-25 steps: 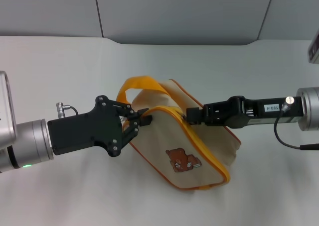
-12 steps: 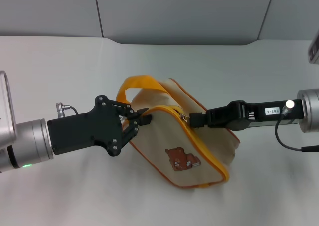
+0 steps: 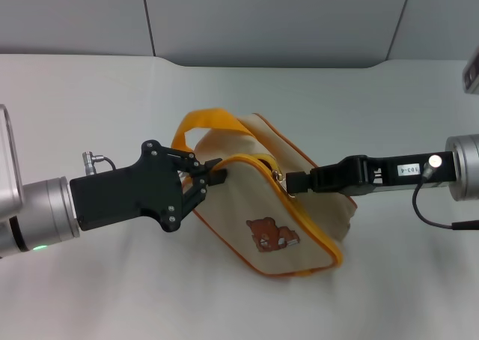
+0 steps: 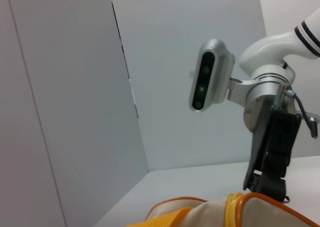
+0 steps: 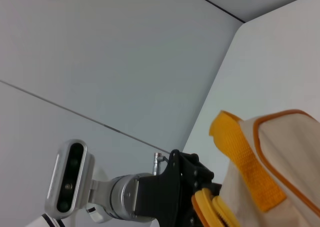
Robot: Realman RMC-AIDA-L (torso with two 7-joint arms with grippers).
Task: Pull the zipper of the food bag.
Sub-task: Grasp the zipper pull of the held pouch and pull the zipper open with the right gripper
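The beige food bag (image 3: 262,205) with a brown bear picture lies tilted on the white table. Its orange zipper (image 3: 303,216) runs along the top edge. My left gripper (image 3: 215,177) is shut on the bag's left end at the orange edge. My right gripper (image 3: 289,181) reaches in from the right, its fingertips closed at the small silver pull tab (image 3: 278,177). The orange loop handle (image 3: 200,123) arches behind. The left wrist view shows the bag's top (image 4: 260,212) and the right gripper (image 4: 270,189). The right wrist view shows the bag (image 5: 287,152) and the left gripper (image 5: 197,199).
The white table (image 3: 112,100) stretches around the bag, with grey wall panels (image 3: 269,18) behind it. A dark object (image 3: 471,74) stands at the far right edge. The right arm's wrist camera (image 4: 209,82) shows in the left wrist view.
My right gripper has narrowed at the pull tab and drawn slightly right. The bag has shifted a little up and left. The left gripper has kept its hold.
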